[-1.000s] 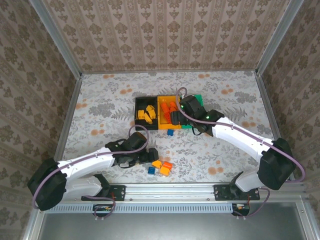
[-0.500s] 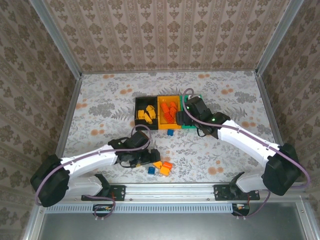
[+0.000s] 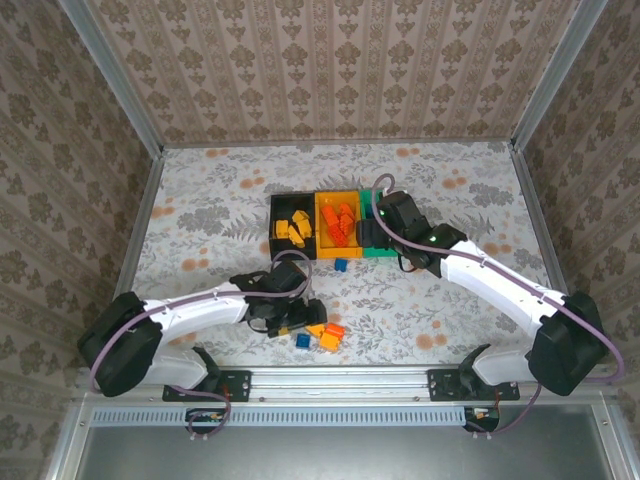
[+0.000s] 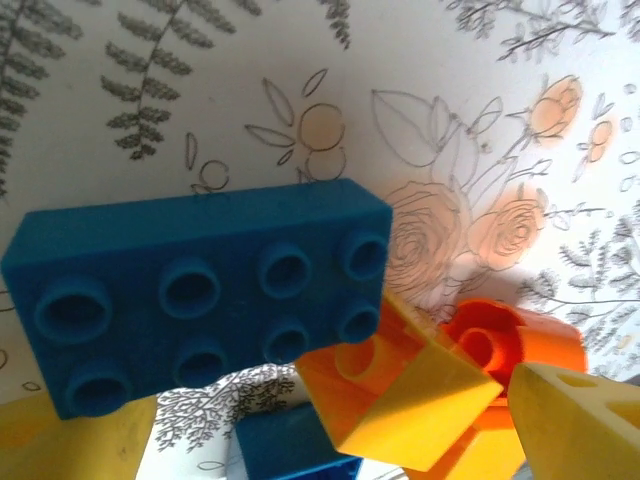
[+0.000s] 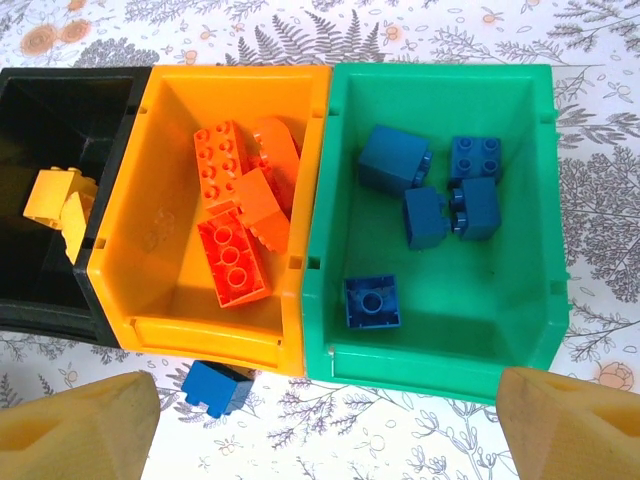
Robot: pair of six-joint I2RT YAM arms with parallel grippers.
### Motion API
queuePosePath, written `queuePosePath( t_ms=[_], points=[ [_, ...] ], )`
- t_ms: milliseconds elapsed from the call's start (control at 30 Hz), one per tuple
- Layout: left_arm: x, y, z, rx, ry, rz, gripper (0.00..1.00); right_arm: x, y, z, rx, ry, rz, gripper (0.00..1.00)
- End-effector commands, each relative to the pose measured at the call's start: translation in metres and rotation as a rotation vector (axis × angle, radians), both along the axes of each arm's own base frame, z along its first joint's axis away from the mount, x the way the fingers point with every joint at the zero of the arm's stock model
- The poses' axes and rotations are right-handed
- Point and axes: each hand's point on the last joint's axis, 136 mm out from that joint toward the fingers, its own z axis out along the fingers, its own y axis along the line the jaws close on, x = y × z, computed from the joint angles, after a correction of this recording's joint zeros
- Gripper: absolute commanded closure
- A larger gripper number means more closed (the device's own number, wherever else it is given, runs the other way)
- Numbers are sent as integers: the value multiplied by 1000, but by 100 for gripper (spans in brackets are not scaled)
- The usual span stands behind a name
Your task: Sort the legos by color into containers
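Note:
The containers stand in a row: a black bin (image 5: 40, 290) with yellow legos, an orange bin (image 5: 160, 240) with red-orange legos, and a green bin (image 5: 440, 330) with several blue legos. My right gripper (image 5: 320, 440) hangs open over the bins' near edge, mostly above the green bin (image 3: 398, 197). One blue lego (image 5: 217, 387) lies on the table in front of the orange bin. My left gripper (image 4: 320, 455) is open and low over a loose pile: a blue brick (image 4: 200, 300), a yellow-orange brick (image 4: 420, 400), a red-orange brick (image 4: 510, 345) and another blue piece (image 4: 295, 450) low between the pads.
The loose pile (image 3: 322, 335) lies close to the table's near rail (image 3: 340, 378). Patterned walls and metal frame posts close in the table on three sides. Flowered tabletop (image 3: 470, 200) stretches right of the bins.
My left gripper has slid right, up to the loose pile. My right gripper has shifted slightly right over the green bin.

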Motion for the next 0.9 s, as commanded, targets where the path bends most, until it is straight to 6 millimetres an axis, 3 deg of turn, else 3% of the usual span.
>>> queuePosePath(
  t_ms=[0, 233, 367, 500, 667, 867],
  points=[
    [29, -4, 10, -2, -102, -20, 9, 0, -6, 6, 12, -23, -22, 11],
    [72, -16, 16, -3, -217, -60, 16, 1, -7, 5, 14, -22, -23, 11],
    [63, -20, 3, 48, -191, -138, 22, 0, -9, 3, 14, -19, -27, 11],
    [47, -3, -13, 213, -196, -249, 28, -1, -11, 3, 19, -21, -28, 11],
    [43, 10, -15, 441, -296, -400, 40, 0, -11, 5, 33, -26, -29, 11],
    [41, 8, -21, 548, -343, -485, 56, 0, -15, 8, 39, -30, -43, 10]
  ],
)
